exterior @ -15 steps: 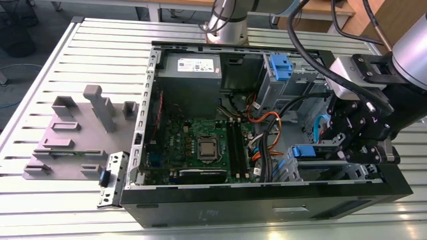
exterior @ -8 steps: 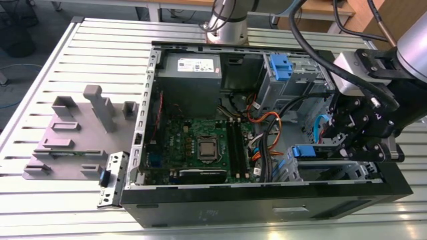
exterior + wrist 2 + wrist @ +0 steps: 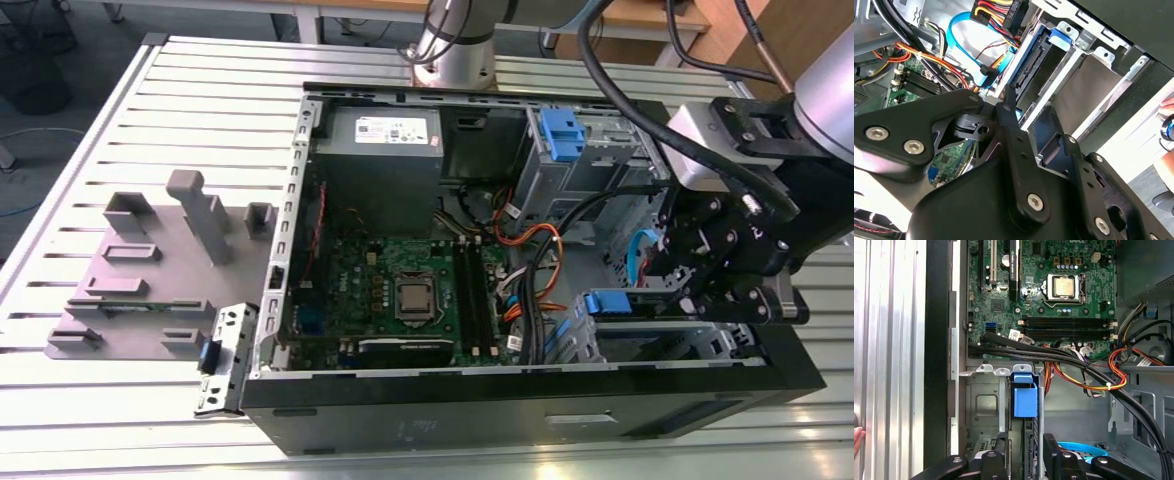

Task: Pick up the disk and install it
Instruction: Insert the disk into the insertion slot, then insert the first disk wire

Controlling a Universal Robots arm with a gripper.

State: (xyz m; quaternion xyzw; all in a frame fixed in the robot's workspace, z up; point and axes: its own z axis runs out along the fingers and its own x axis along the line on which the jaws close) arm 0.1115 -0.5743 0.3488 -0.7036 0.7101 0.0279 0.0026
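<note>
One computer case [image 3: 534,415] lies open on a table [image 3: 107,430] of ribbed metal slats, toward the table's edge on the exterior view's right. A metal cage [image 3: 667,345] stands in the case's near corner on that side. The disk [image 3: 607,303] sits on edge in the cage, with its blue handle turned toward the circuit board [image 3: 400,290]. The one gripper [image 3: 694,300] hangs right over the cage, astride the disk's upper edge at the end away from the handle. In the first wrist view the handle [image 3: 1024,395] shows just beyond the gripper. I cannot tell whether the gripper clamps the disk or only stands around it.

One metal bracket [image 3: 224,355] lies on the table just outside the case's near corner on the exterior view's left. Farther that way is one grey holder [image 3: 147,270], well apart from the gripper. Orange wires [image 3: 527,245] run between the board and the cage.

There are two blue carriers: one frames the disk, and the second carrier [image 3: 561,135] stands by the case's far edge. One grey power box [image 3: 380,150] fills the far corner on the exterior view's left. The arm's base [image 3: 461,45] rises at the table's far edge, with floor and wooden furniture behind it.
</note>
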